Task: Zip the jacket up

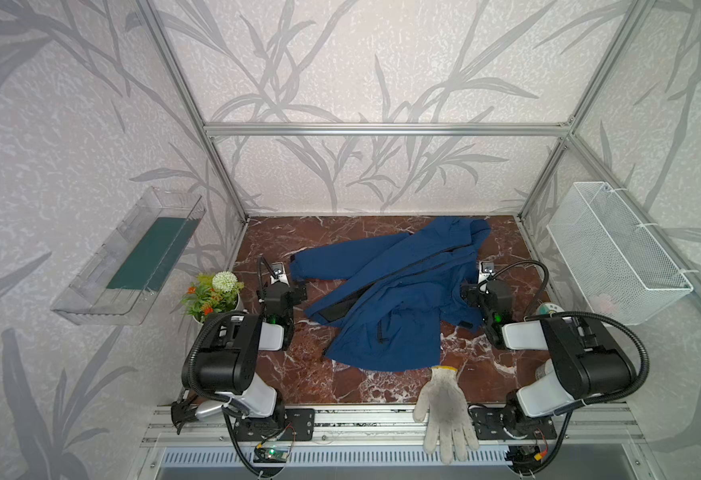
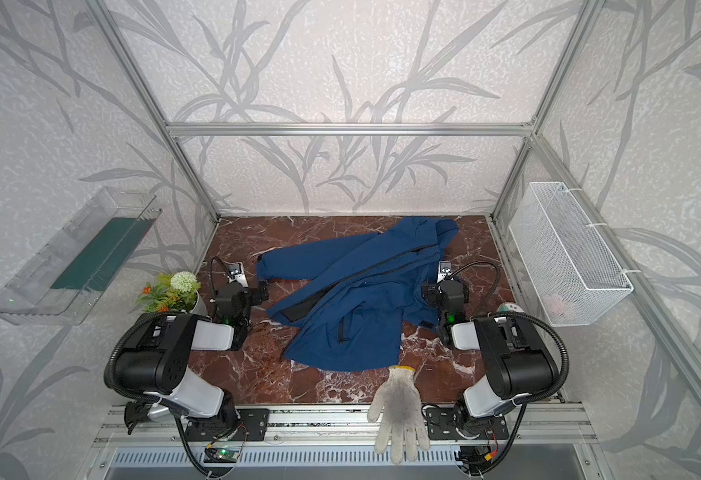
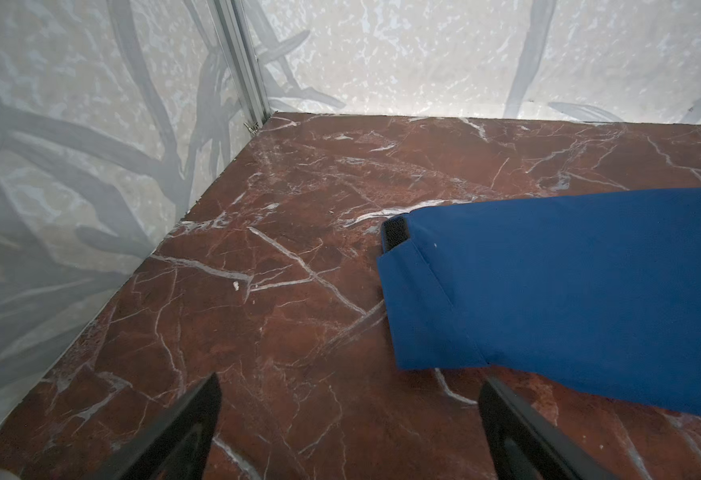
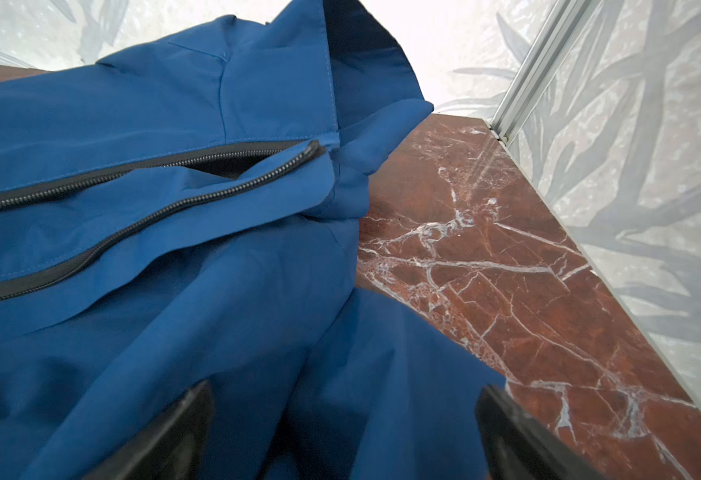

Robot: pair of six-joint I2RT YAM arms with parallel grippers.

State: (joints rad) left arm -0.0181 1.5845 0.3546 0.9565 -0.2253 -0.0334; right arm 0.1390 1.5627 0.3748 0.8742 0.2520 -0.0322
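The navy-blue jacket (image 1: 390, 291) (image 2: 353, 299) lies crumpled across the middle of the red marble table (image 1: 299, 374), its hood towards the back wall. Its black front zipper (image 4: 153, 216) stands unzipped, the two rows of teeth apart with dark lining between them. A short black pocket zip (image 1: 380, 332) shows on the front panel. My left gripper (image 1: 301, 289) (image 3: 349, 380) is open over bare marble, just beside the sleeve cuff (image 3: 423, 299). My right gripper (image 1: 467, 291) (image 4: 342, 386) is open above the jacket's fabric on the right side, with nothing gripped between the jaws.
A white knit glove (image 1: 444, 407) hangs over the table's front edge. A potted artificial plant (image 1: 213, 295) stands at the left edge, behind the left arm. A clear tray (image 1: 132, 257) hangs on the left wall, a white wire basket (image 1: 615, 249) on the right wall.
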